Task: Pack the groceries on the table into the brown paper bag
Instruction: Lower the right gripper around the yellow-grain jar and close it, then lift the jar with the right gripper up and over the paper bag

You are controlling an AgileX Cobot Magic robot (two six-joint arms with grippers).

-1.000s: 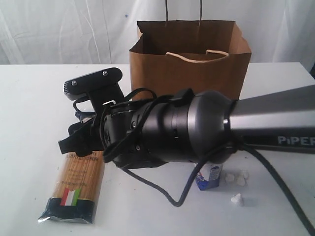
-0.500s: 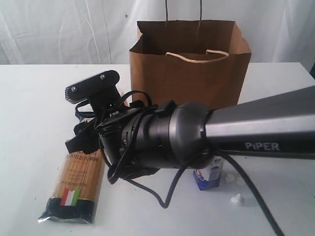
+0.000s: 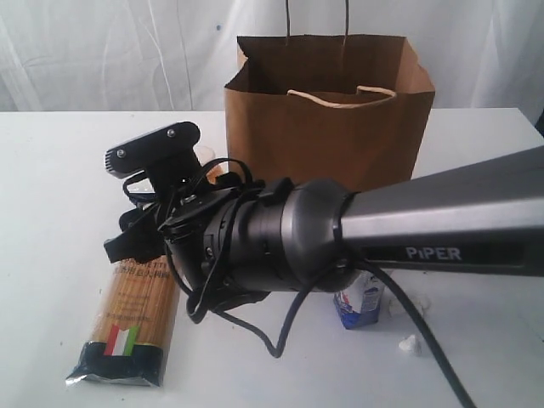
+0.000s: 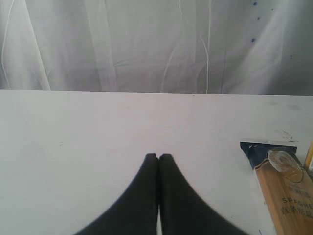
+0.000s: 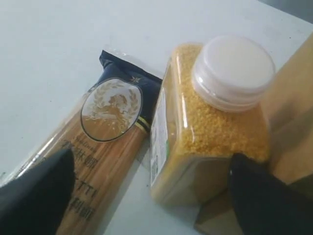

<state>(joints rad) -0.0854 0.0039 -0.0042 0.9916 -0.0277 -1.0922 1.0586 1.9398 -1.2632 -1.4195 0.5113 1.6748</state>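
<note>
The brown paper bag (image 3: 327,110) stands upright and open at the back of the table (image 3: 51,187). My right arm reaches across to the left. Its gripper (image 5: 151,196) is open and hangs low over the yellow-grain bottle (image 5: 210,127) with the white cap, which stands against the bag's wall (image 5: 293,112). One finger (image 5: 34,196) is over the spaghetti packet (image 5: 98,142), the other (image 5: 264,196) is beside the bottle. The packet (image 3: 132,314) lies flat at the front left. A small white-blue carton (image 3: 359,302) shows under the arm. My left gripper (image 4: 158,156) is shut and empty, held up well away from the packet.
Small white scraps (image 3: 410,344) lie on the table right of the carton. The right arm and its cables (image 3: 280,340) cover the middle of the exterior view. White cloth (image 3: 102,51) hangs behind the table's far edge.
My right arm has slid a little further left and down toward the spaghetti's far end and the bottle. Its jaws stay open. The left gripper stays shut.
</note>
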